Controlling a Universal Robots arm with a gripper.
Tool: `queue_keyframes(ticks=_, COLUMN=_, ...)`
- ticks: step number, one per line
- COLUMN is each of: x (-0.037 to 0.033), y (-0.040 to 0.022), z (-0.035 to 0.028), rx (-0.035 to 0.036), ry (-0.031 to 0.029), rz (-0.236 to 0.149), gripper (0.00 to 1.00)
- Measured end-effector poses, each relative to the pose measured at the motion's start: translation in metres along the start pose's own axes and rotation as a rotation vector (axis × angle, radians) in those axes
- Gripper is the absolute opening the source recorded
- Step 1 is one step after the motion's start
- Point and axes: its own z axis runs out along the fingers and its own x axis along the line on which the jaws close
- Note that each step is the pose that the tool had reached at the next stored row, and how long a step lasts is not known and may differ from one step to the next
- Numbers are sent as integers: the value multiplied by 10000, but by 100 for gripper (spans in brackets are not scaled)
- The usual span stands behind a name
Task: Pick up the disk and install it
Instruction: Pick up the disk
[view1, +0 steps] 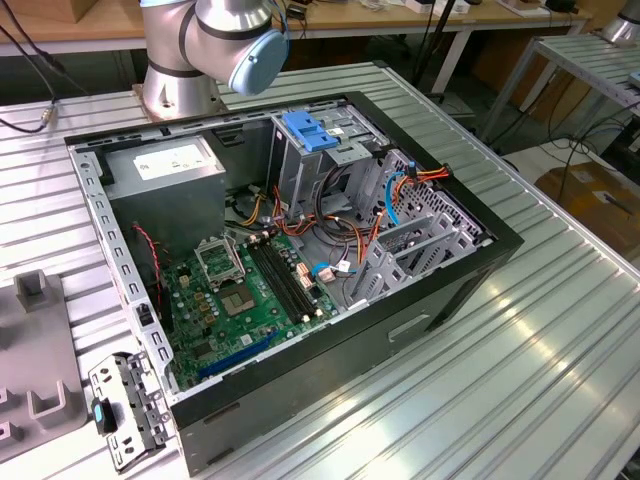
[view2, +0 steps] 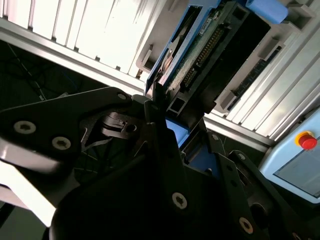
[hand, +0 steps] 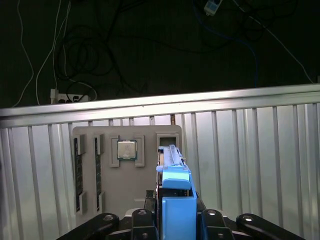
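Note:
In both wrist views my gripper (hand: 175, 212) is shut on the disk (hand: 176, 187), which sits between the dark fingers (hand: 141, 216). The first wrist view shows the disk edge-on, as a blue plastic rail with a thin metal edge beyond it. It hangs over the ribbed metal table, in front of a grey parts tray (hand: 125, 200). The second wrist view shows the gripper (view2: 182, 135) holding the disk (view2: 200, 50) by its end. There the blue rail, the green circuit board and a black connector row face the camera.
The open computer case (view1: 470, 270) lies on the table, with a motherboard (view1: 250, 290), a grey power-supply box (view1: 165, 165) and a metal drive cage topped by a blue tab (view1: 310, 130). The tray holds a processor chip (hand: 126, 149) and memory sticks (hand: 77, 170). Beyond the table edge lie floor cables (hand: 85, 55).

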Motion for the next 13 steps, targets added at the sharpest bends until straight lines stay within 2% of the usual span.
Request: queue_keyframes(ticks=13, x=1, y=-1, z=-54, rx=-1, ry=1, rz=0, gripper=36)
